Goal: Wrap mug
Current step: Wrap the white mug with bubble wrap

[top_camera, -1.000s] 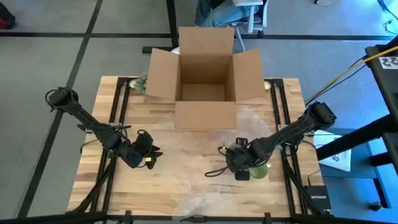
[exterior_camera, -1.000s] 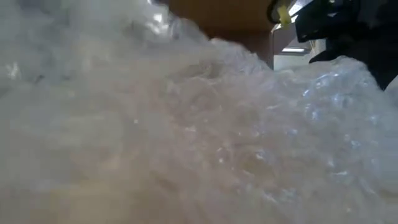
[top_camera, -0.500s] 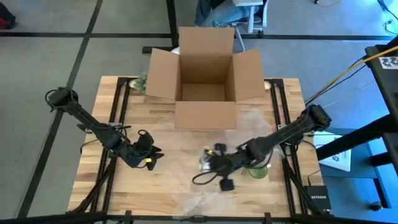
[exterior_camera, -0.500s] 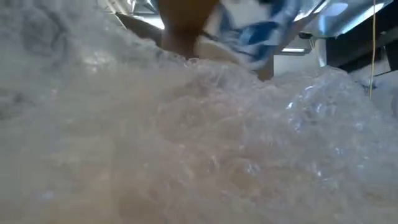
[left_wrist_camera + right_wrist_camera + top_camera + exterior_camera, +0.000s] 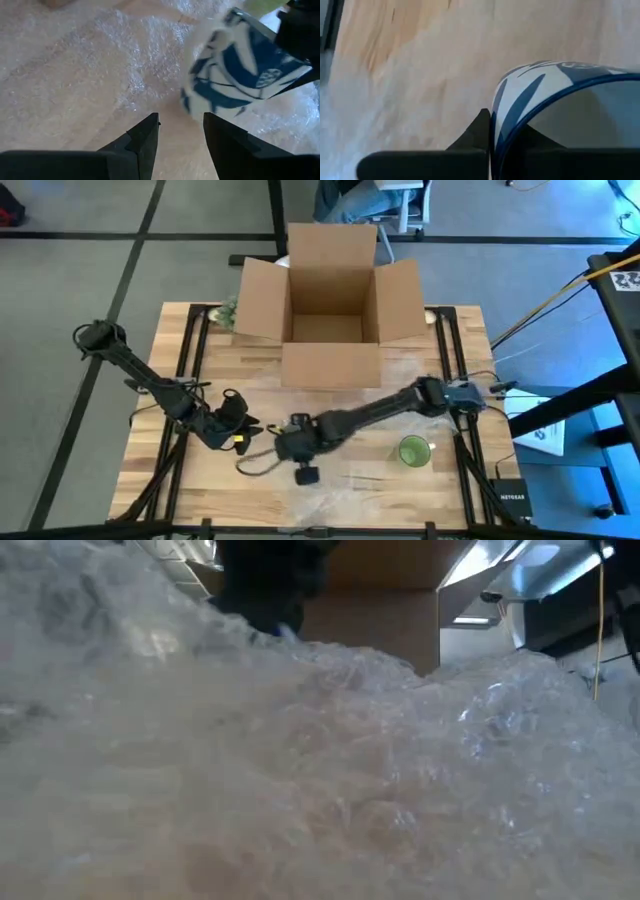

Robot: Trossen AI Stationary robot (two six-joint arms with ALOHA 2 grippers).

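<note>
Now the step in hand looks like bringing the mug onto the wrap. Largest first: the pale wooden desk (image 5: 200,480) carries an open brown cardboard box (image 5: 330,290) at its far edge, and a sheet of clear bubble wrap (image 5: 330,490) spreads over the desk's middle down to the near edge. The right arm stretches across toward the left half; its right hand (image 5: 297,442) is clamped on the rim of the white ceramic mug with blue pattern (image 5: 240,70), one finger inside the rim, holding it tilted just above the wrap. The left hand (image 5: 237,428) waits close beside it, fingers apart and empty. A small green cup (image 5: 414,450) stands near the right edge. Next, I judge, the mug must be set down well inside the sheet, leaving loose wrap on every side to fold over.
</note>
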